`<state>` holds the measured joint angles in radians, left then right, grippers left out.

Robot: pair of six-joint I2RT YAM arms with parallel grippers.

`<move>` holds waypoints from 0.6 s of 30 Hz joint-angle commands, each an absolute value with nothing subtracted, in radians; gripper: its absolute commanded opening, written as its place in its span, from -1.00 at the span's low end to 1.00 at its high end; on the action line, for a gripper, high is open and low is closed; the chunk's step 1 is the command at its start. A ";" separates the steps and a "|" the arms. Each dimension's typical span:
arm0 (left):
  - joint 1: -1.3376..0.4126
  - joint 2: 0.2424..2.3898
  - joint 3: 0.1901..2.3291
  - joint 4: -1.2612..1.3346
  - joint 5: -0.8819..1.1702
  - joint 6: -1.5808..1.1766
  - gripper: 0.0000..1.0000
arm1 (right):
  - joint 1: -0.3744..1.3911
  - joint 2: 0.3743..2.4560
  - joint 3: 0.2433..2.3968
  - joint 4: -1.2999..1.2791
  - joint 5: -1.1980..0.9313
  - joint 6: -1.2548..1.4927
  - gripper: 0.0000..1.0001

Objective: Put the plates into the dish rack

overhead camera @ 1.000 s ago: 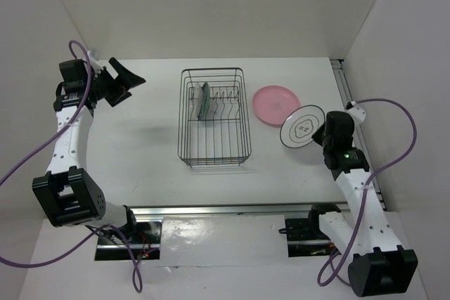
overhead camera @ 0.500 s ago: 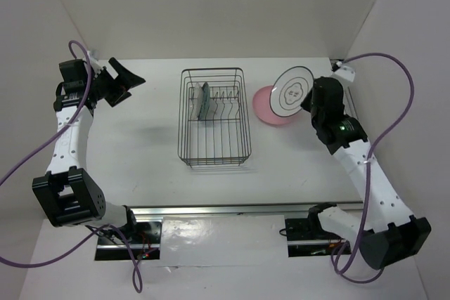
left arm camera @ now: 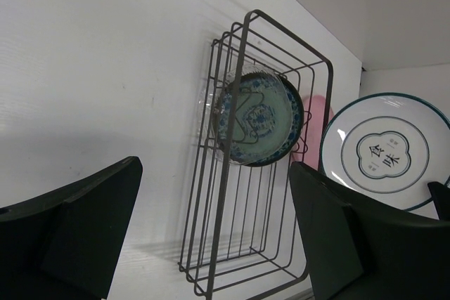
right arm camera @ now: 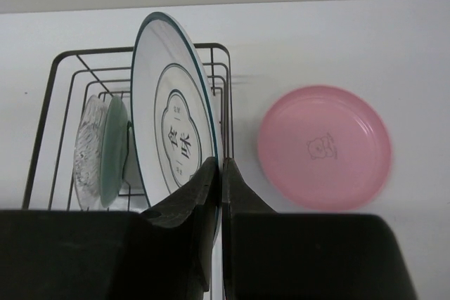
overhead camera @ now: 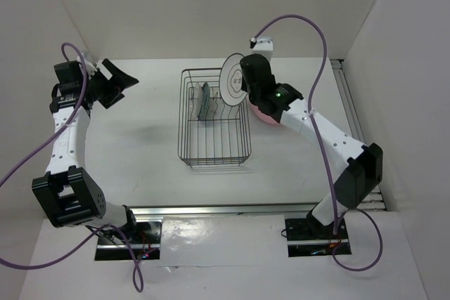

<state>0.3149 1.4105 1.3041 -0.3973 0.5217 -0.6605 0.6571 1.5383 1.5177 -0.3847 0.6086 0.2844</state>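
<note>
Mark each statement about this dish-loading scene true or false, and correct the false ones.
1. The white ringed plate is gripped on edge in the right arm's jaws. True.
2. The pink plate stands in the dish rack. False: it lies flat on the table, to the right of the rack.
3. The teal plate stands upright in the rack. True.
4. The left arm's jaws hold the glass plate. False: they are open and empty, and the glass plate stands in the rack beside the teal plate.
</note>
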 commanded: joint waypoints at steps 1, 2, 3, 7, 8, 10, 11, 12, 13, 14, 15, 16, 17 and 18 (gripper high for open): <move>0.327 1.384 1.304 -0.385 0.506 -0.664 1.00 | 0.652 1.584 1.605 -0.313 0.664 0.256 -1.00; 0.327 1.393 1.304 -0.385 0.506 -0.664 1.00 | 0.652 1.594 1.618 -0.301 0.664 0.247 -1.00; 0.327 1.393 1.304 -0.385 0.506 -0.664 1.00 | 0.652 1.606 1.627 -0.301 0.664 0.247 -1.00; 0.336 1.402 1.304 -0.385 0.517 -0.673 1.00 | 0.652 1.692 1.696 -0.321 0.664 0.238 -1.00; 0.336 1.402 1.304 -0.385 0.517 -0.673 1.00 | 0.652 1.704 1.697 -0.321 0.655 0.238 -1.00; 0.336 1.402 1.304 -0.385 0.517 -0.673 1.00 | 0.652 1.726 1.726 -0.321 0.655 0.238 -1.00; 0.336 1.402 1.304 -0.385 0.517 -0.673 1.00 | 0.663 1.739 1.726 -0.321 0.655 0.238 -1.00; 0.336 1.402 1.295 -0.385 0.517 -0.673 1.00 | 0.663 1.740 1.726 -0.321 0.655 0.238 -1.00; 0.336 1.402 1.295 -0.385 0.517 -0.673 1.00 | 0.663 1.752 1.738 -0.321 0.667 0.238 -1.00; 0.336 1.402 1.295 -0.385 0.517 -0.673 1.00 | 0.672 1.764 1.738 -0.311 0.682 0.238 -1.00; 0.336 1.402 1.295 -0.385 0.517 -0.673 1.00 | 0.672 1.764 1.738 -0.311 0.693 0.238 -1.00; 0.336 1.402 1.295 -0.385 0.526 -0.673 1.00 | 0.681 1.764 1.729 -0.295 0.702 0.247 -1.00; 0.336 1.402 1.295 -0.385 0.526 -0.673 1.00 | 0.681 1.764 1.717 -0.284 0.712 0.247 -1.00; 0.336 1.402 1.295 -0.385 0.526 -0.673 1.00 | 0.681 1.764 1.717 -0.284 0.721 0.247 -1.00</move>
<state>0.3305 1.4105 1.3022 -0.3992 0.5102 -0.6624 0.6643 1.7729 1.6760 -0.3752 0.6575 0.2413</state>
